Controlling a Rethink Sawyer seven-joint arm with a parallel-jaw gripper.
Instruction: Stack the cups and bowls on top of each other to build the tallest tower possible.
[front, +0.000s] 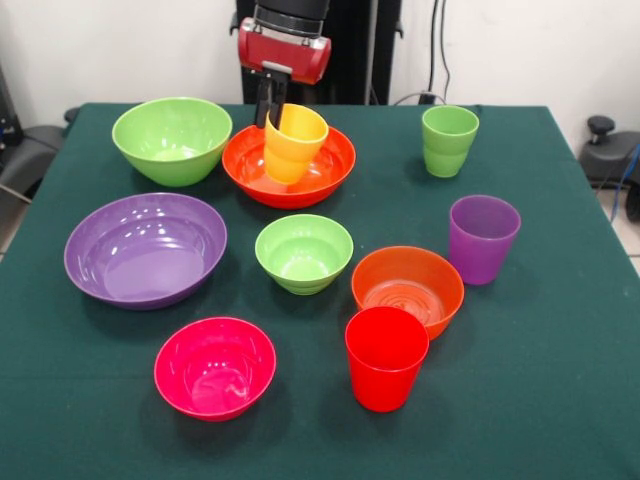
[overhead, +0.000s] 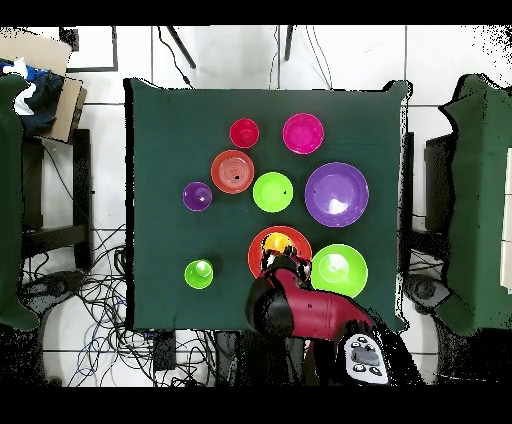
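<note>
My gripper (front: 270, 108) is shut on the rim of the yellow cup (front: 293, 145), which sits tilted inside the large orange bowl (front: 335, 165) at the far middle; the cup also shows in the overhead view (overhead: 277, 241). The large lime green bowl (front: 172, 140) stands to its left and the light green cup (front: 449, 140) to its right. Nearer are the large purple bowl (front: 145, 250), small lime green bowl (front: 303, 253), small orange bowl (front: 407, 288) and purple cup (front: 483, 238). The magenta bowl (front: 214, 367) and red cup (front: 386, 357) stand nearest.
Everything but the yellow cup stands apart on a dark green tablecloth (front: 540, 400). The red arm (overhead: 300, 310) reaches in over the table's edge by the robot. Chairs and cables lie around the table on the floor.
</note>
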